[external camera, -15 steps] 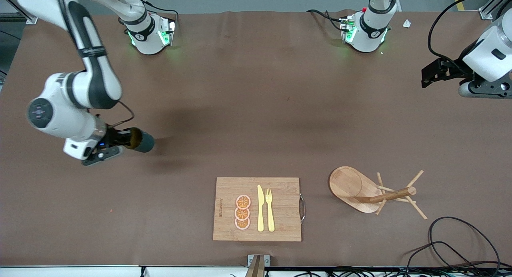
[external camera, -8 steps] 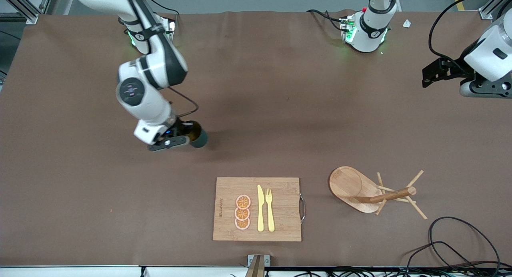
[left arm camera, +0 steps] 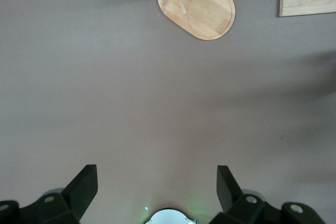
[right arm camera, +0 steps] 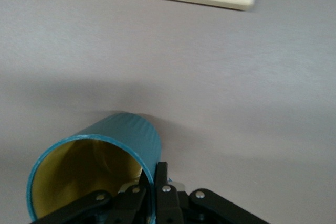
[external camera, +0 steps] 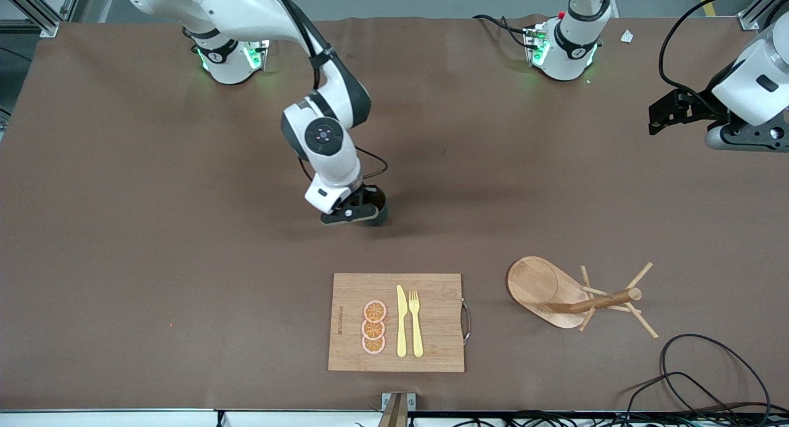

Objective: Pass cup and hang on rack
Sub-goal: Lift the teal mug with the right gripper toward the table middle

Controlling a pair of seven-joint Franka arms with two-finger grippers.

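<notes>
Cup [right arm camera: 100, 166]: one, teal outside, yellow-brown inside. It is gripped by its rim in the clamped right gripper [external camera: 360, 210] and carried tilted over the middle of the table, above bare cloth farther from the front camera than the board [external camera: 345, 347]. No handle is visible in the right wrist view.

Rack [external camera: 555, 291]: one, a wooden mug tree with an oval base, a central post and thin pegs. It stands near the front edge, beside the board, toward the left arm's end. Nothing is hung on it.

Left gripper [left arm camera: 156, 187]: its fingers are spread wide and hold nothing. It waits high over the left arm's end of the table, with the rack well apart from it.

Progress, as judged: the cup is picked up and is on its way to the hand-over. The pass to the left gripper and the hanging on a peg are not yet done.

Other items, counted:
- Board: one, with a metal handle.
- Orange slices [external camera: 373, 327]: three, in a row on the board.
- Knife [external camera: 401, 322]: one, yellow.
- Fork [external camera: 416, 322]: one, yellow, beside the knife.
</notes>
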